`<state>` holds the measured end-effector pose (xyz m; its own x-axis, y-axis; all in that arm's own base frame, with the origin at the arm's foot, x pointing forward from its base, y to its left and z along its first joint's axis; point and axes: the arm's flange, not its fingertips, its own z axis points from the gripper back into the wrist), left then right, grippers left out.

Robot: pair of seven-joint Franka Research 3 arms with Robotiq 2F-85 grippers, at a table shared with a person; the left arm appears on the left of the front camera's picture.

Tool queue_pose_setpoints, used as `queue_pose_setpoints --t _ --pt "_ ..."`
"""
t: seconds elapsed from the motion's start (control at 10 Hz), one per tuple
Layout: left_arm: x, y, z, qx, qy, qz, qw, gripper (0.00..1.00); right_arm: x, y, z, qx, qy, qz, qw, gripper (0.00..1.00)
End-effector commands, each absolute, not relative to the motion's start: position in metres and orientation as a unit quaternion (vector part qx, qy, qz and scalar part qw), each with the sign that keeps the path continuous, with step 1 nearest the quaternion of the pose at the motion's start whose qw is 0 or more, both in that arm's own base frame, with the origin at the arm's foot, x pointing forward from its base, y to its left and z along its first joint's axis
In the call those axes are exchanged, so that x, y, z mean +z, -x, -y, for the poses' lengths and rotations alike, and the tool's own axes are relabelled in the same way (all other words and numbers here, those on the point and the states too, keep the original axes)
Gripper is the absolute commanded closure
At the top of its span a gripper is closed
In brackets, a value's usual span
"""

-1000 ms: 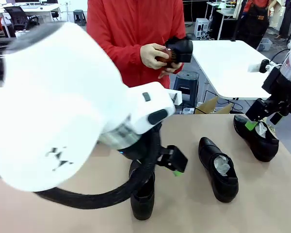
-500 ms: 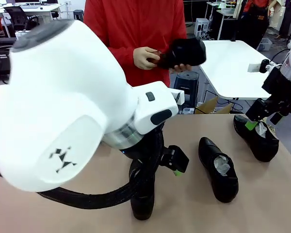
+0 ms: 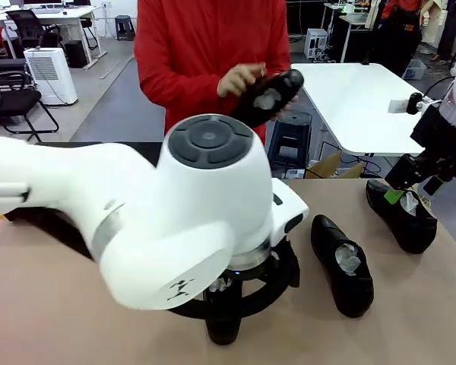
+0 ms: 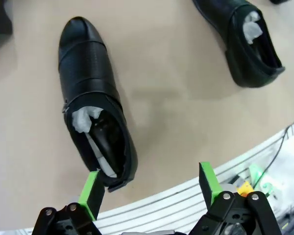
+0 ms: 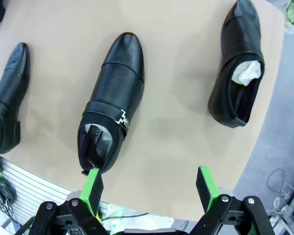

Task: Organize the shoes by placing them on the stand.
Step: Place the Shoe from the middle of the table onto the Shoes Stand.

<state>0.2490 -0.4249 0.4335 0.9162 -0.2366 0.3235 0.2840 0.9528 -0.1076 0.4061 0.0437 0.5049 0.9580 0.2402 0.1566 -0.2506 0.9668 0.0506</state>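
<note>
Hovering over shoes, L end effector & R end effector both spread, empty.

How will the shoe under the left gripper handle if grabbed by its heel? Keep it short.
The shoe looks glossy, so the green pads may slip. Its paper stuffing should probably keep the upper from collapsing. Flat on its sole on the table, it would likely slide, not tip, when pushed.

Four black shoes show: three lie on the table, at the near edge, the middle and the right, and a fourth sits in the person's hands. Two white robot arms reach in.
</note>
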Motion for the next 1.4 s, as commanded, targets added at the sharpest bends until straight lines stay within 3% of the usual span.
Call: queue_pose_setpoints --t 0.0,1.1,1.2,1.3 --pt "0.43 -0.261 0.453 -0.109 0.053 0.157 0.98 0.0 0.507 -0.407 -0.043 0.122 -0.032 0.076 0.989 0.0" --pt "0.34 -0.296 0.462 -0.032 0.017 0.106 0.994 0.0 0.507 -0.407 -0.043 0.122 -0.032 0.076 0.989 0.0" --pt "0.339 -0.298 0.46 -0.035 0.012 0.104 0.994 0.11 0.507 -0.407 -0.043 0.122 -0.032 0.076 0.989 0.0" --pt "0.34 -0.298 0.459 -0.03 0.009 0.097 0.995 0.31 0.507 -0.407 -0.043 0.122 -0.032 0.076 0.989 0.0"
